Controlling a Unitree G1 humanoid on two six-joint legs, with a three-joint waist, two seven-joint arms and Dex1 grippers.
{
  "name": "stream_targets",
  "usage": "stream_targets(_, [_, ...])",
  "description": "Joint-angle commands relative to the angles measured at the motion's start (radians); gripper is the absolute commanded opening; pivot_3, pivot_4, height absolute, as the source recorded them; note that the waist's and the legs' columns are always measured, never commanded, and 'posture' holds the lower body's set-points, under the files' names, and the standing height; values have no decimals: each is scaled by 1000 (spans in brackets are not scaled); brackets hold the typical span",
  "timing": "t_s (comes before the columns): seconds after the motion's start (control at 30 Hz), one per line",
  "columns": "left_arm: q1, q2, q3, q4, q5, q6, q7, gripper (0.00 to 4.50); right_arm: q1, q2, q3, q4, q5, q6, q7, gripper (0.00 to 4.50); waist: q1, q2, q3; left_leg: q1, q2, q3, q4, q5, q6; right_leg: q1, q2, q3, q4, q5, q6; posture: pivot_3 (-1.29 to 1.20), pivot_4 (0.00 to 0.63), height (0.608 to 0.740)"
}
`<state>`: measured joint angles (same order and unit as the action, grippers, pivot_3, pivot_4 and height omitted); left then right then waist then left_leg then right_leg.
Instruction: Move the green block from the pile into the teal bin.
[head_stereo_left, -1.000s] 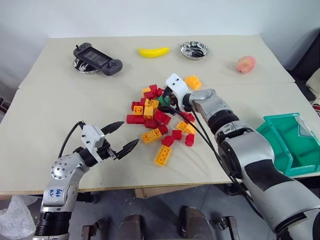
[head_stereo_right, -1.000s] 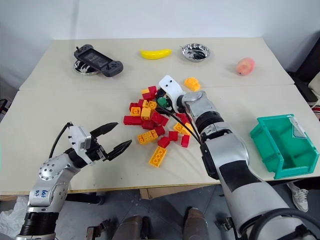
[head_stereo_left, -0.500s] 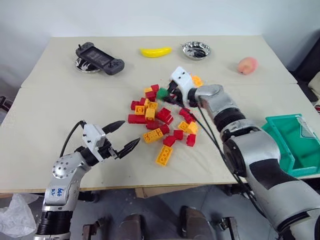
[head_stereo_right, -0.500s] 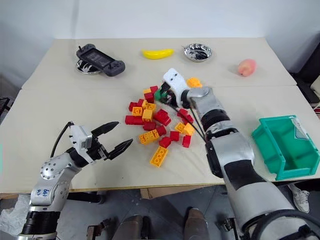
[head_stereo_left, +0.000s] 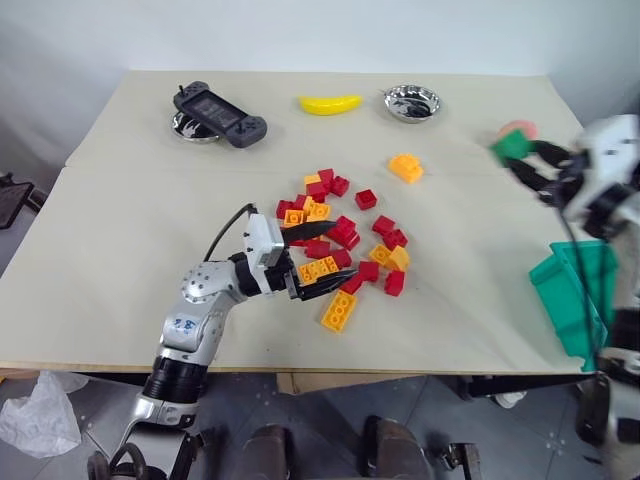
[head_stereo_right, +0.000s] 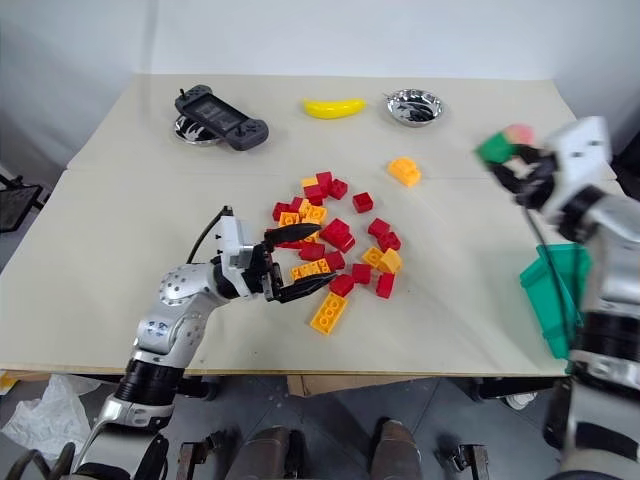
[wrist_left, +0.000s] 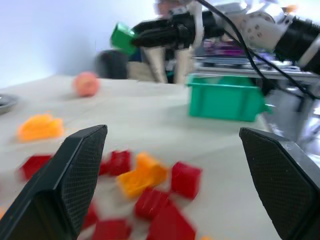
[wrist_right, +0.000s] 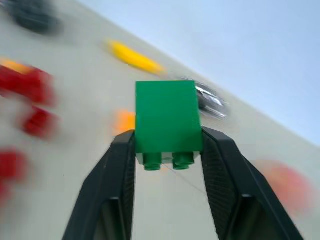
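Since the earlier frame I have swung the right gripper (head_stereo_right: 508, 160) from the pile (head_stereo_left: 345, 240) at centre to the upper right, its 2 fingers clamped on the green block (wrist_right: 167, 120), now lifted clear of the table. The left gripper (head_stereo_left: 318, 262) has moved in over the pile's near edge, jaws spread and empty. The grasp looks done; the drop remains. The teal bin (head_stereo_left: 572, 290) at the right edge is partly cut off.
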<state>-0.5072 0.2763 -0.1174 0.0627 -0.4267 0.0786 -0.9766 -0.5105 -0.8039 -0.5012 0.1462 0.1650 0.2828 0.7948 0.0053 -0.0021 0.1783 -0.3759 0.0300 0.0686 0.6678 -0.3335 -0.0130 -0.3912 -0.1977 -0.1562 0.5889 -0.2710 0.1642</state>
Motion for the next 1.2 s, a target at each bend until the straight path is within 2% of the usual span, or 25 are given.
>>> stream_targets(0.03, [-50, -31, -41, 60, 25, -57, -62, 4500, 192, -54, -203, -183, 4, 101, -55, 1454, 3, 0, 0, 0, 0, 1, 0, 0, 0, 0, 0, 0, 0, 0, 0, 0, 150, 740])
stream_targets(0.23, [-70, -58, -55, 118, 42, -96, -94, 4500, 475, -33, -382, -368, 18, 273, -111, 1454, -4, 1, -1, 3, 0, 3, 0, 0, 0, 0, 0, 3, 1, 0, 0, 0, 150, 740])
stream_targets(0.53, [-79, -43, -32, 126, 40, -97, -109, 4500, 580, -6, -408, -437, 147, 447, -105, 1454, 2, 1, -1, 3, 0, 2, 3, 0, 1, 2, 0, 3, 1, 0, -1, 0, 150, 740])
stream_targets(0.7, [-75, -24, -5, 122, 35, -87, -99, 4500, 617, -9, -395, -472, 222, 460, -72, 3128, 11, 1, -1, 3, 0, 2, 4, 0, 1, 2, 0, 3, 1, 1, -1, 0, 150, 740])
stream_targets(0.83, [-59, -6, 8, 104, 36, -78, -93, 4500, 601, -17, -376, -478, 272, 384, -27, 4482, 18, 1, -1, 3, 0, 2, 6, -1, 2, 3, 0, 3, 1, 1, 0, 0, 150, 740])
stream_targets(1.0, [-25, 49, 59, 78, 30, -60, -60, 4500, 536, -5, -286, -536, 374, 243, 89, 4482, 16, 1, -1, 3, 0, 1, 7, -1, 2, 3, 0, 3, 1, 1, 0, 0, 150, 740])
stream_targets(1.1, [13, 106, 89, 72, 42, -70, -64, 4500, 523, 10, -151, -582, 404, 161, 172, 4482, 15, 1, 0, 3, 1, 1, 7, -1, 2, 3, 1, 3, 2, 1, 0, 0, 150, 740])
stream_targets(1.2, [78, 181, 159, 68, 40, -70, -38, 4500, 470, 72, 59, -579, 393, 91, 210, 4482, 12, 0, 0, 4, 1, 0, 7, -1, 2, 4, 1, 3, 2, 1, 0, 0, 150, 740])
